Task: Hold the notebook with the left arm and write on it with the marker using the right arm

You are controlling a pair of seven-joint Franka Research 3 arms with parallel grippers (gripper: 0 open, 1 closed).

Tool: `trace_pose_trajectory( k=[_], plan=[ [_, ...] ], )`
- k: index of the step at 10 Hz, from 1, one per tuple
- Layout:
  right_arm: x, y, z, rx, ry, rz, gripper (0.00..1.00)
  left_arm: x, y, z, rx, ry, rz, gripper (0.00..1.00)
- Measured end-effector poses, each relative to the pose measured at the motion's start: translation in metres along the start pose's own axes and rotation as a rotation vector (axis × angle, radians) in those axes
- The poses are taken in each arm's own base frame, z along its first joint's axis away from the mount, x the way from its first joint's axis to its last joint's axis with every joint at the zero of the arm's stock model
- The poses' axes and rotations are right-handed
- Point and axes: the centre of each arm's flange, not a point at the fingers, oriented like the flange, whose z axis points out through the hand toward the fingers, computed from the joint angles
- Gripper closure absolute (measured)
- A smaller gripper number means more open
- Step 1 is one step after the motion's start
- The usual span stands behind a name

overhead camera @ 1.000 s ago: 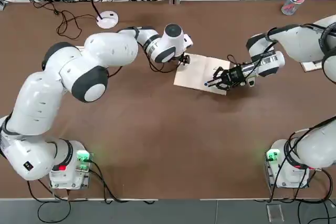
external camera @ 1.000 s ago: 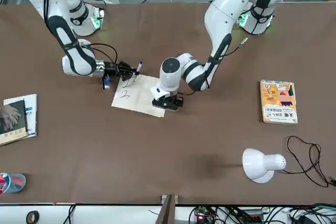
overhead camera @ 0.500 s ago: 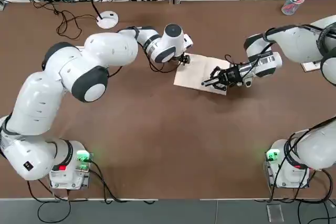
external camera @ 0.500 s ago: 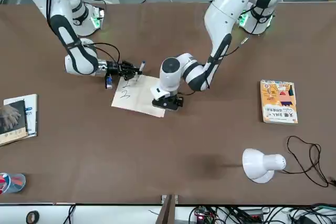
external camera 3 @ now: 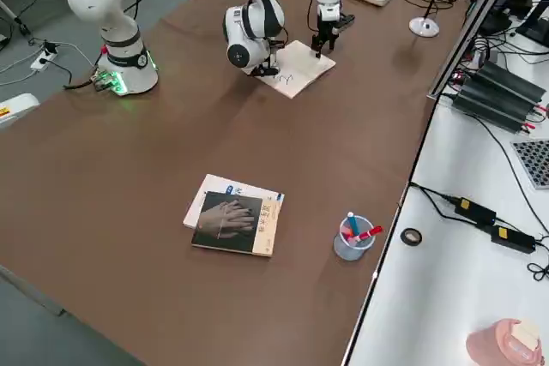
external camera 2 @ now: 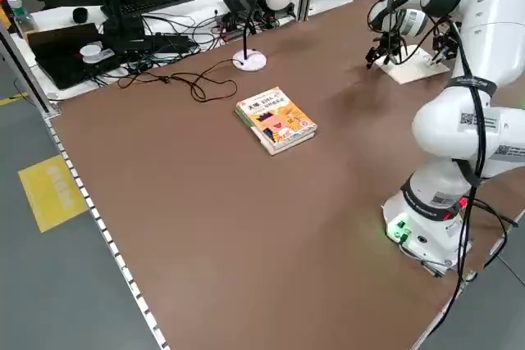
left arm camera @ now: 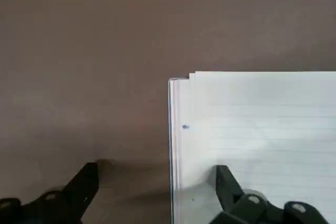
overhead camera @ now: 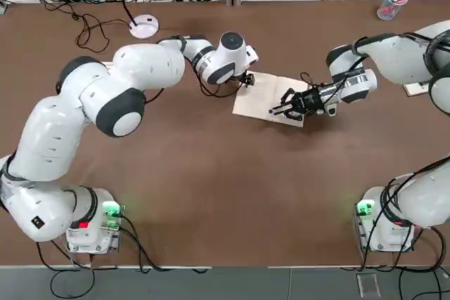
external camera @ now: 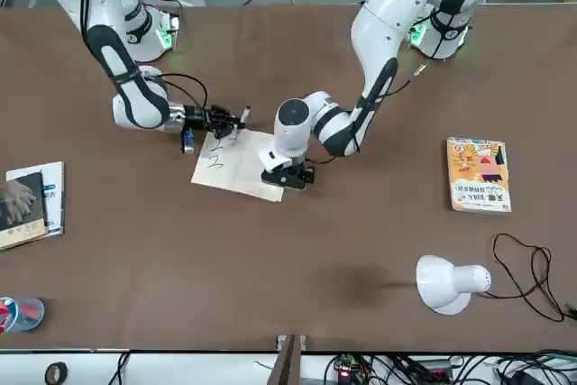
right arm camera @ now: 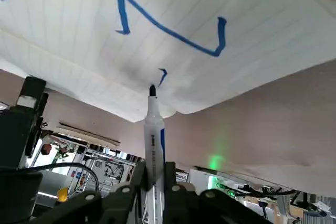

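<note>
Two hands are meeting at the notebook point(overhead camera: 271, 98). The right hand point(overhead camera: 295, 104) is clamping the marker point(right arm camera: 154, 137), its tip touching the page just beyond a blue stroke. The left hand point(external camera: 287, 175) is pressing the pad's opposite corner, its fingers point(left arm camera: 227, 186) spread astride the edge. Bare worktop point(overhead camera: 211, 187) is lying open beyond both hands.

Left arm point(overhead camera: 105, 103): bulky glossy white rounded shells, dark grey joint bands, black cables along wrist, green base light. Right arm point(overhead camera: 394, 54): same white shells, black cabling behind slim black two-finger gripper point(overhead camera: 290, 107).
</note>
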Motion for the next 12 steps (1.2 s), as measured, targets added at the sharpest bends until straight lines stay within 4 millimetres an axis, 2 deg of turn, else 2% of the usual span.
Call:
trace_pose_trajectory(
  k=[12],
  plan=[
    [0.0081, -0.0083, -0.0027, 0.025, 0.007, -0.040, 0.83, 0.0000, 0.0000, 0.0000, 0.000, 0.000, 0.000, 0.02]
  ],
)
